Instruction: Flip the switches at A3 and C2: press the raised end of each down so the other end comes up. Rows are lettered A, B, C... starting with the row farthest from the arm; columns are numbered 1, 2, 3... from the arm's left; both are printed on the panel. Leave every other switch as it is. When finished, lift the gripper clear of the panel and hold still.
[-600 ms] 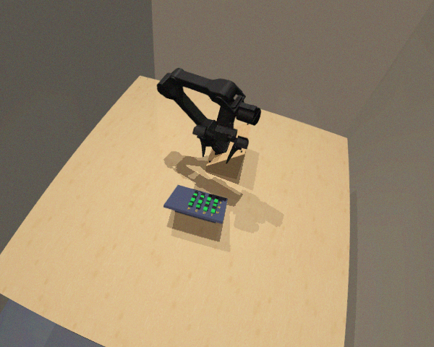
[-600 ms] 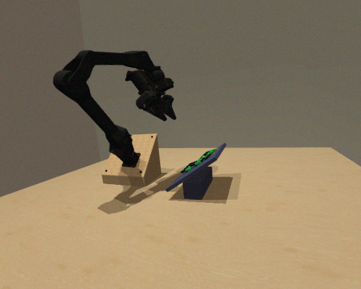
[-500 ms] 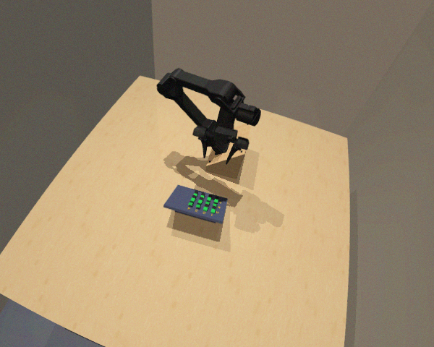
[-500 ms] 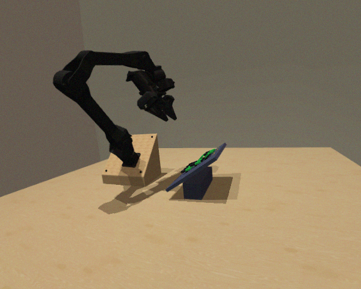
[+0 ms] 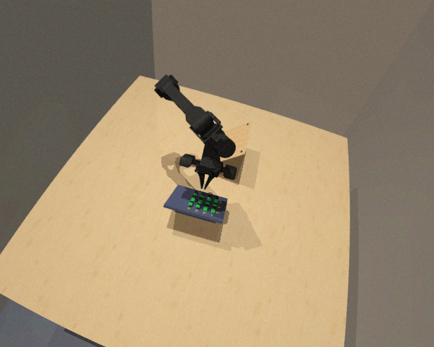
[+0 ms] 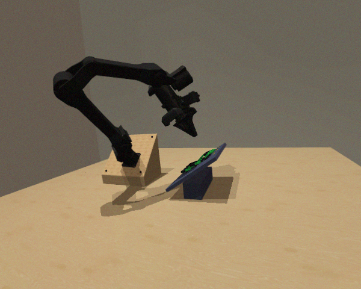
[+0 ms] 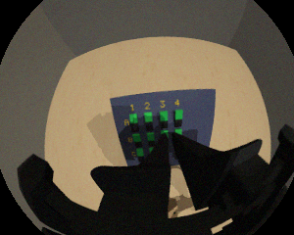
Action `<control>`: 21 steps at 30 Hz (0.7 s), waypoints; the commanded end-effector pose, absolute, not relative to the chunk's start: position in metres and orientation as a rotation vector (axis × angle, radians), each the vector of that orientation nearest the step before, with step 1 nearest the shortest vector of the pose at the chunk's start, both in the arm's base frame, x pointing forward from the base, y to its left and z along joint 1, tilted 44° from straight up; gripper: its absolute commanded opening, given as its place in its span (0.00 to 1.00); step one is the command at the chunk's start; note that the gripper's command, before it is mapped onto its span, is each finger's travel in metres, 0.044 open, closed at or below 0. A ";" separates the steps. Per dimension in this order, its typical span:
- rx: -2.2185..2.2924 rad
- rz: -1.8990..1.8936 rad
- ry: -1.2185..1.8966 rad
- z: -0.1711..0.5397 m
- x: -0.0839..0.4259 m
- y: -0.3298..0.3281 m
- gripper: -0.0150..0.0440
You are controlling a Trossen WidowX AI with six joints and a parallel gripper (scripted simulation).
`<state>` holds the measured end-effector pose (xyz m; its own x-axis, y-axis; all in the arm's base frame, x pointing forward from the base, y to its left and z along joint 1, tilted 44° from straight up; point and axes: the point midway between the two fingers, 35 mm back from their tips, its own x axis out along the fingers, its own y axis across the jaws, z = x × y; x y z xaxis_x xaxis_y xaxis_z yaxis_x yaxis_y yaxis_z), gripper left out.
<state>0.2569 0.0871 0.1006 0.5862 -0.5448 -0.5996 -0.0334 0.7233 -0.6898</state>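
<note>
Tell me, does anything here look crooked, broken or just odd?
Nothing looks broken. The blue switch panel sits tilted, but it rests on a block that props it that way. The hand hangs above it, fingers together, holding nothing and not touching the switches.

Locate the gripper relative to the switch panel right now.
In the exterior view the gripper, shut on nothing, hangs in the air above the tilted switch panel, short of its raised far edge, not touching it.
</note>
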 end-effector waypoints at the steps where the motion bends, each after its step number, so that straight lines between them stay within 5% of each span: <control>1: -0.725 -0.330 0.900 0.100 0.263 0.082 0.25; 21: -0.722 -0.341 0.920 0.073 0.292 0.057 0.25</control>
<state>0.2906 0.0590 0.0773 0.5788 -0.5557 -0.5968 -0.0241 0.7199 -0.6937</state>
